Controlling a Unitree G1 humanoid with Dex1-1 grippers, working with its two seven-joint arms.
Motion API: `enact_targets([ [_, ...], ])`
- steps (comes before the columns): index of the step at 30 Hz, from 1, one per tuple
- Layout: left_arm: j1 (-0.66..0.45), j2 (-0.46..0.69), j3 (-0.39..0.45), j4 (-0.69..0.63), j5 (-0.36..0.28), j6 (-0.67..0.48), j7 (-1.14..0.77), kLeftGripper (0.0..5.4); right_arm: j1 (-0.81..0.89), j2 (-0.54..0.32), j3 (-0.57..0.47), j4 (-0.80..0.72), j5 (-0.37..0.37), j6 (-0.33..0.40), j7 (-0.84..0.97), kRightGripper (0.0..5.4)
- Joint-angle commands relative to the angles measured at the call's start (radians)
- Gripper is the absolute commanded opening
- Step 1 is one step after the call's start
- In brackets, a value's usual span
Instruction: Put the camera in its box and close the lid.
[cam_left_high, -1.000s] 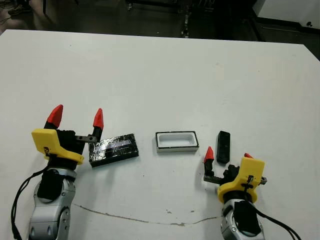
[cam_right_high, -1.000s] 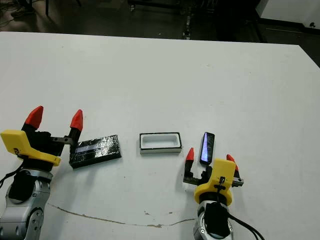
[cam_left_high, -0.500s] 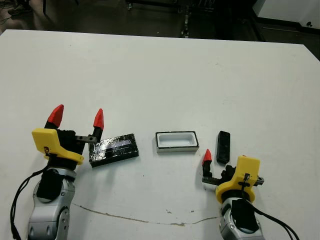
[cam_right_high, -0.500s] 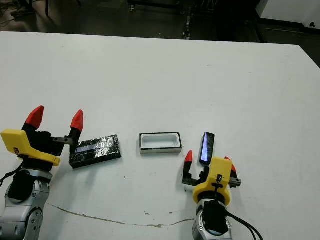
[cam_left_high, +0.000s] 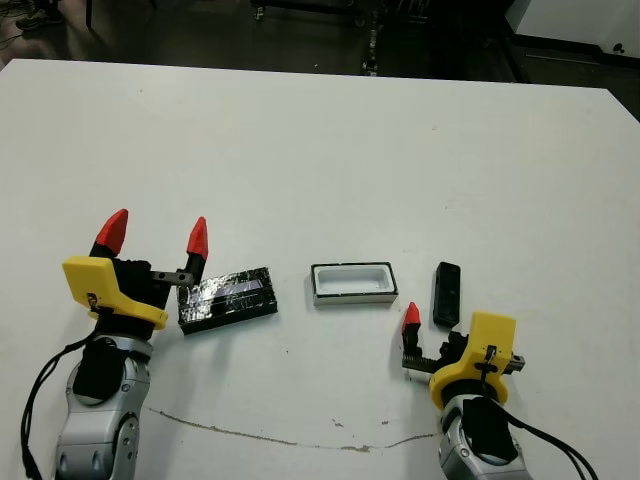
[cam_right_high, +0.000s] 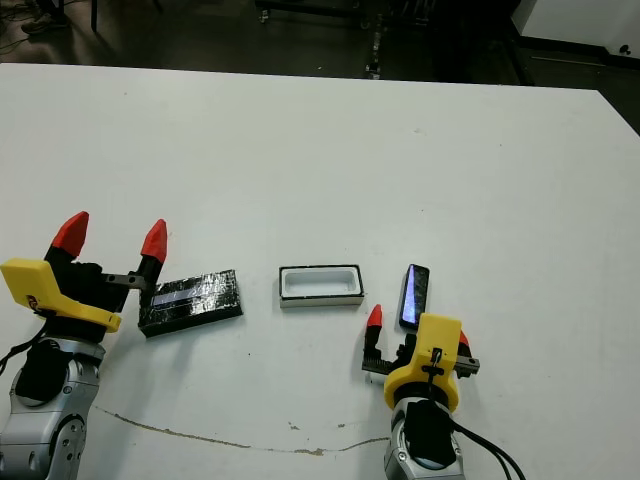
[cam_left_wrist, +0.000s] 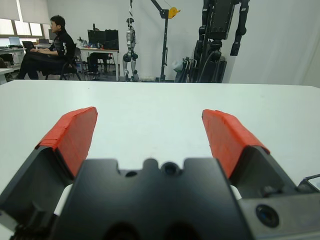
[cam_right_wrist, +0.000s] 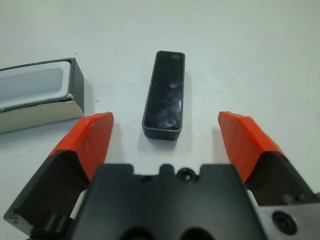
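White table (cam_left_high: 330, 150) carried the lid (cam_left_high: 228, 298), empty box (cam_left_high: 352, 282) and camera (cam_left_high: 446, 293) near its front edge. Right gripper (cam_right_wrist: 167, 137) gaped wide just short of the camera; left gripper (cam_left_high: 152, 238) stood wide beside the lid.

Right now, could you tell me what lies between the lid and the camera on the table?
The open box lies between the lid and the camera, apart from both, with bare table on either side of it. The head views show this.
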Motion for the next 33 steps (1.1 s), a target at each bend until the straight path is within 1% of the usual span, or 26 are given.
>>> enact_targets([
  [1,0.013,0.009,0.001,-0.005,0.001,0.015,0.000,5.36,-0.010,0.057,0.004,-0.007,0.011,0.029,-0.012,5.40],
  [3,0.014,0.009,0.003,-0.007,-0.001,0.021,0.001,5.36,-0.009,0.067,0.001,-0.014,0.024,0.043,-0.015,5.40],
  [7,0.013,0.008,0.004,-0.003,-0.002,0.012,-0.002,5.40,-0.009,0.069,-0.004,-0.018,0.045,0.052,-0.021,5.03],
  [11,0.012,0.005,0.006,-0.004,-0.011,0.016,-0.004,5.40,-0.011,0.068,-0.007,-0.020,0.061,0.063,-0.030,4.41],
  [14,0.014,0.006,0.004,-0.003,-0.003,0.010,-0.001,5.40,-0.014,0.063,-0.010,-0.023,0.070,0.074,-0.033,3.92],
  [17,0.014,0.007,0.004,-0.006,-0.008,0.017,-0.003,5.40,-0.016,0.060,-0.011,-0.022,0.071,0.078,-0.034,3.39],
  [24,0.014,0.003,0.006,0.000,-0.018,0.009,-0.007,5.40,-0.021,0.066,-0.024,-0.004,0.080,0.075,-0.039,2.21],
  [27,0.016,0.003,0.004,-0.002,-0.020,0.009,-0.005,5.40,-0.022,0.069,-0.031,0.010,0.085,0.063,-0.044,1.74],
  [28,0.016,0.003,0.004,-0.001,-0.022,0.008,-0.005,5.40,-0.022,0.071,-0.034,0.015,0.089,0.059,-0.046,1.64],
  [30,0.016,0.002,0.004,0.001,-0.024,0.006,-0.007,5.40,-0.022,0.074,-0.038,0.023,0.094,0.054,-0.051,1.64],
  [33,0.018,0.006,0.001,0.002,-0.007,-0.002,-0.001,5.40,-0.022,0.069,-0.037,0.035,0.090,0.040,-0.057,1.64],
])
